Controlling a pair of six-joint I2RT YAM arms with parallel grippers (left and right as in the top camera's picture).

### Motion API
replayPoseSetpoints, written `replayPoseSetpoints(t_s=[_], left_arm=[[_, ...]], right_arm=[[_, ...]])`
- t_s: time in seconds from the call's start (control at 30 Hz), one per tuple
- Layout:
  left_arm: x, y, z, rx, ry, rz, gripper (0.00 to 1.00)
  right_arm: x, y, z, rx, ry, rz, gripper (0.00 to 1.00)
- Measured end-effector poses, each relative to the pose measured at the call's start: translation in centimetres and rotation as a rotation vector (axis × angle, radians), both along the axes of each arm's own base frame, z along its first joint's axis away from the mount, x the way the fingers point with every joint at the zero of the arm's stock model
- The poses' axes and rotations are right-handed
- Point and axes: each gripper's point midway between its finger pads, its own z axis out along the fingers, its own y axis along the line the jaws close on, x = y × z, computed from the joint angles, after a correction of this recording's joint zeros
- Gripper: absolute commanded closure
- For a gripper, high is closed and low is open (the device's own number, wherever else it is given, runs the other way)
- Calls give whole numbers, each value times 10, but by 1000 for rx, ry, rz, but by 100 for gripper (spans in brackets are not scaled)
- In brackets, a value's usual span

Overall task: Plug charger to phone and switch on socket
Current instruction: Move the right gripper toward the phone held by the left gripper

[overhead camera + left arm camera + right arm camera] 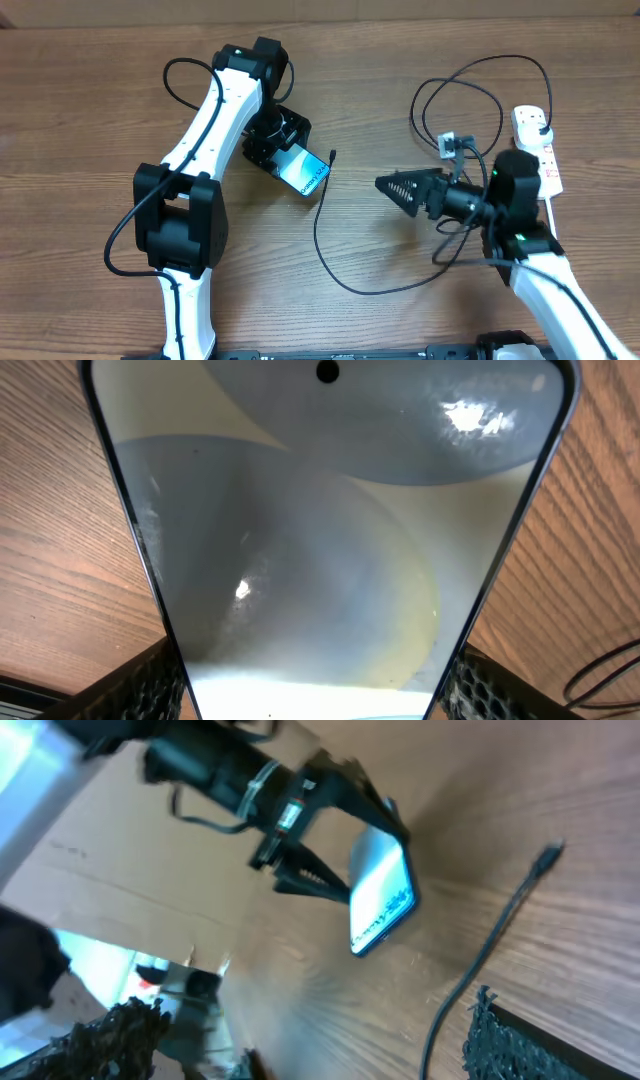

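Note:
The phone [306,171], screen lit light blue, is tilted in my left gripper [277,148], which is shut on its near end; it fills the left wrist view [320,530] between both fingers. It also shows in the right wrist view [383,901]. The charger cable [322,250] loops across the table, its small connector tip [332,154] lying just right of the phone, also seen in the right wrist view [550,853]. My right gripper [392,185] is open and empty, pointing left toward the phone, above the cable. The white socket strip [540,145] lies at the far right.
The cable makes large loops [470,90] near the socket, where the white plug [452,146] sits. The socket's thick white cord runs under my right arm [520,215].

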Motion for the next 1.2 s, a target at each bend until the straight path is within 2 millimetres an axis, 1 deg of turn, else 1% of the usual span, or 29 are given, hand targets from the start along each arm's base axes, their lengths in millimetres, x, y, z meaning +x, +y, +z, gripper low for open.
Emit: replayPoseSetpoints(t_s=[0.1, 0.23, 0.4, 0.6, 1.0, 1.2], left_arm=[[0, 0, 0, 1, -1, -1, 30], [0, 0, 0, 1, -1, -1, 30], [0, 0, 0, 0, -2, -1, 30], [0, 0, 0, 0, -2, -1, 30], [-1, -4, 0, 0, -2, -10, 29], [-3, -7, 0, 0, -2, -19, 29]], right_arm=[[9, 3, -19, 28, 99, -1, 8], [12, 9, -33, 37, 176, -10, 10], [17, 14, -39, 24, 231, -70, 10], [19, 25, -47, -5, 267, -123, 11], [23, 37, -47, -19, 267, -184, 13], [27, 35, -49, -16, 282, -225, 13]])
